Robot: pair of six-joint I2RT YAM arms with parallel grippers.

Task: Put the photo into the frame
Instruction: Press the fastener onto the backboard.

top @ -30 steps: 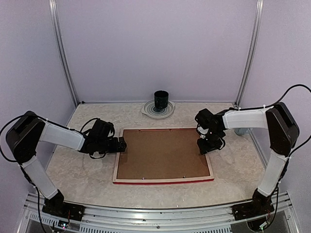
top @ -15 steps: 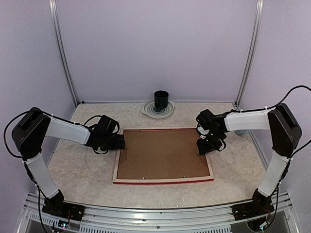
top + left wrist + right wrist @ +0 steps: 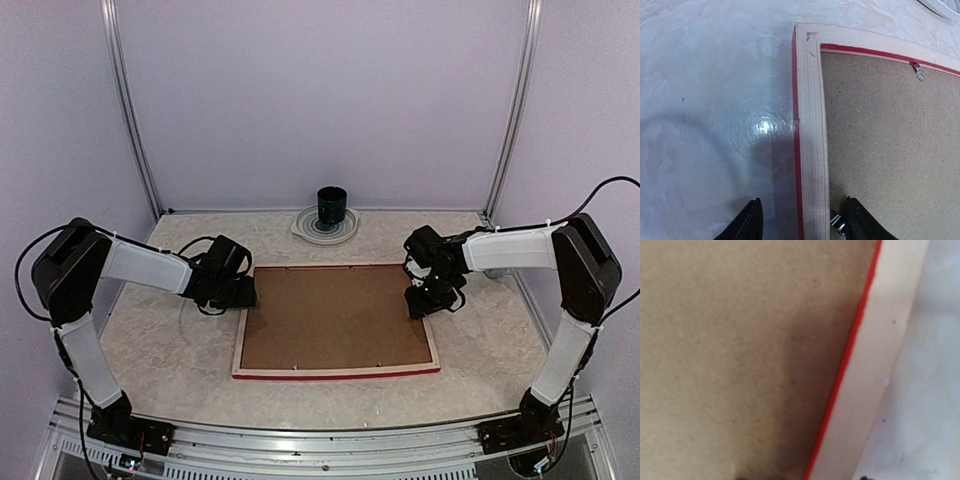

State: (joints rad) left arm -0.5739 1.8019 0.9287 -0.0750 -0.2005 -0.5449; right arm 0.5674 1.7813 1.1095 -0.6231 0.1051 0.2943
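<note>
Frame (image 3: pixel 337 369): lies face down mid-table, pale wood back up, red edge showing. A brown backing board (image 3: pixel 335 315) sits inside it.
Photo: not in view. Cannot tell whether it lies under the board.
Left gripper (image 3: pixel 245 293): at the far part of the left rail, fingers (image 3: pixel 751 222) apart. One is over the table (image 3: pixel 170 350), one over the board, with the rail between and no contact seen.
Right gripper (image 3: pixel 420 305): at the right rail. Its tips barely show, so grip or gap cannot be told.
Step, as judged: taking hold of both rails to lift or turn the frame.
Doing it well: centre the rail and close squarely. Keep off the metal clip (image 3: pixel 838 223) beside the inner finger. Lift both sides evenly so the board stays seated.
</note>
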